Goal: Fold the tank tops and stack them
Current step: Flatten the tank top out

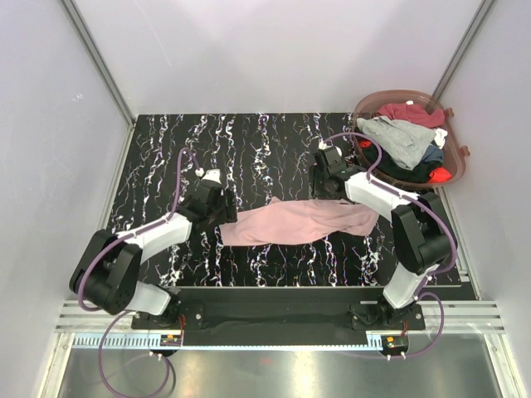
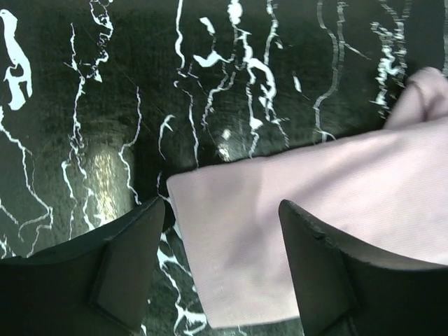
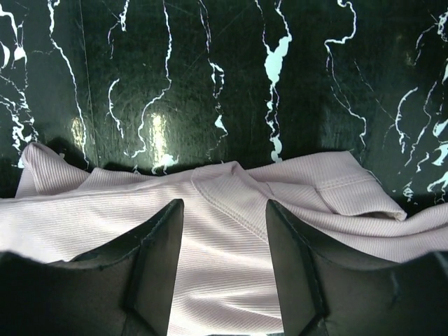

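SITE: robotics lab test cell | EVIDENCE: plain white panel walls point(image 1: 274, 50) on aluminium framing point(image 1: 95, 58) enclosed a black marbled table point(image 1: 274, 141) | RIG: left arm point(image 1: 158, 236) and right arm point(image 1: 390, 195), both cabled, were bolted to a base rail point(image 1: 282, 313)

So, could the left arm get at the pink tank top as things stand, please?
Probably yes: the left gripper hangs open right above the pink tank top at its end, with nothing lying between.

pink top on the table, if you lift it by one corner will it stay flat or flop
Probably floppy: the pink top lies creased and rumpled in the right wrist view, so a lifted corner would likely drape. It looks thin and light. On the glossy table it may slide and bunch if pushed.
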### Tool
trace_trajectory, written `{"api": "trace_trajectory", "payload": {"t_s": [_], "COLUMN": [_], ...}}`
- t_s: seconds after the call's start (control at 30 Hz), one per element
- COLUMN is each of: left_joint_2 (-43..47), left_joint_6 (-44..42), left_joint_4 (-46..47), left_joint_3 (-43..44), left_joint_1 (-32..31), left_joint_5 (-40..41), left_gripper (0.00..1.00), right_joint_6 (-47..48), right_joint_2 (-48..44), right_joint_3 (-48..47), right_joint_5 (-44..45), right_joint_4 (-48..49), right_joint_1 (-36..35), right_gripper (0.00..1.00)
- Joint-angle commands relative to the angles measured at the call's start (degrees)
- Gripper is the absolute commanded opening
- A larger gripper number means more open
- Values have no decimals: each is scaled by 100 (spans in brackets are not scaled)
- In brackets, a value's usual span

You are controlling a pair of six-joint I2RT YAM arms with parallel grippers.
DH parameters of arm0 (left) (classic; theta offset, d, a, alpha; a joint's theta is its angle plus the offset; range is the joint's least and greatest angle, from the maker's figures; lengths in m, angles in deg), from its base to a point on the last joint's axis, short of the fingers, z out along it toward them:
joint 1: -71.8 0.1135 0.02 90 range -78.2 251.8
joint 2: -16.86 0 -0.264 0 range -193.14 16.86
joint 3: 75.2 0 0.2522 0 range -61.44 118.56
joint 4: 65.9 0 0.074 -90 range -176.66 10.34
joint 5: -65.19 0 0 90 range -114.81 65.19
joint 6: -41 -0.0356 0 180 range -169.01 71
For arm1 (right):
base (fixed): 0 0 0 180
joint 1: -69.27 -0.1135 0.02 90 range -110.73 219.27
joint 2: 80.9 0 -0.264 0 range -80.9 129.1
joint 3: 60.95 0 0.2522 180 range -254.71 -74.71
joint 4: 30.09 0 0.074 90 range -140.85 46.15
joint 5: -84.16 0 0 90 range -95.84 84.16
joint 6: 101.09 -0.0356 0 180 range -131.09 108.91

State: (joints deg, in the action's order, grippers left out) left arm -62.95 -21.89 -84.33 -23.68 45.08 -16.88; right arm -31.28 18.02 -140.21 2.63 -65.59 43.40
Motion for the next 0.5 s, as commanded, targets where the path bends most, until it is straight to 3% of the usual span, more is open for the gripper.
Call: {"api": "trace_trajectory", "payload": {"t_s": [0.0, 0.3, 0.47], "left_joint_2": [-245, -518, -492], "left_joint_6": [22, 13, -48], "left_joint_4": [-52, 27, 36], "left_joint_3": [293, 329, 338], "left_joint_1": [201, 308, 308], "left_joint_5": [-282, -696, -766], "left_gripper": [69, 49, 31], "right_joint_6": [15, 59, 76], "right_joint_2": [145, 523, 760], "right_joint_3": [-376, -403, -543], "right_joint_5": [173, -21, 14], "right_joint_4": [-85, 56, 47], "right_joint_1": [-32, -32, -32], "right_gripper": [58, 58, 54]}}
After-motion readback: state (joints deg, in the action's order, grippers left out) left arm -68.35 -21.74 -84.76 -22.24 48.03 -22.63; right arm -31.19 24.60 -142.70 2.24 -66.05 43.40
